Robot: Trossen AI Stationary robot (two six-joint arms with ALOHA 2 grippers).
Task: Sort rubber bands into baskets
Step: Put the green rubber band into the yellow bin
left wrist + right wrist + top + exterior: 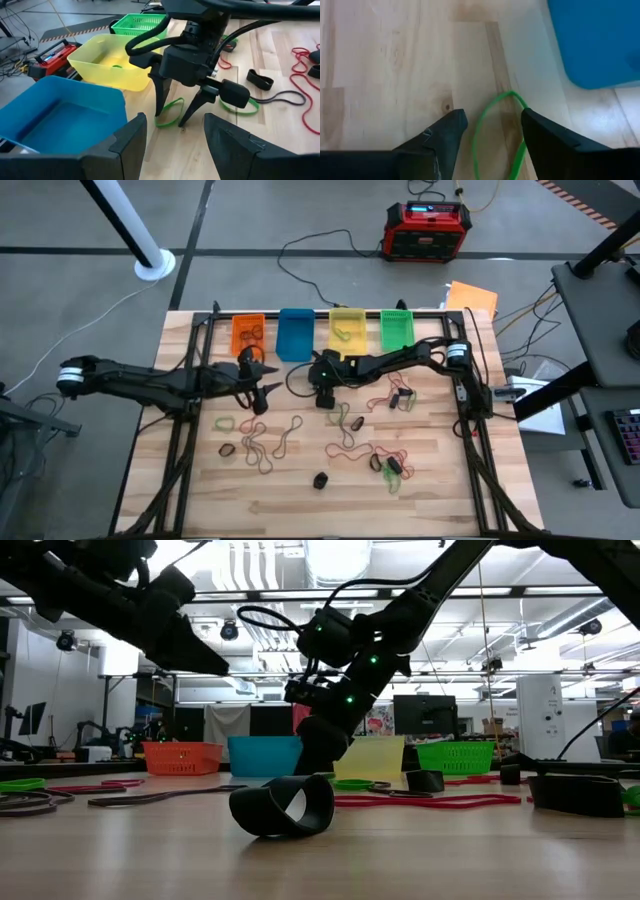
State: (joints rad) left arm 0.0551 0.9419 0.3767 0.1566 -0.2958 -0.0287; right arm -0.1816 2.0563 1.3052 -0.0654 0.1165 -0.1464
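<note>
Left gripper (268, 392) left of centre in high view, jaws spread, holding nothing. Baskets along bench (190, 480) top edge: orange basket (247, 334), blue basket (295, 334), yellow basket (347, 328), green basket (397, 329). Right gripper (173, 111) at centre, jaws apart, straddling green rubber band (492, 131) flat on bench beside blue basket. Other rubber bands (262, 445) scattered lower centre.

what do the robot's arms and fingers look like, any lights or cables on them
Both arms are dark, jointed tubes. The right gripper has two tapered black fingers and a looping black cable; small green lights glow near its wrist. The left gripper is equally dark, with silver-grey at its base joint.
</note>
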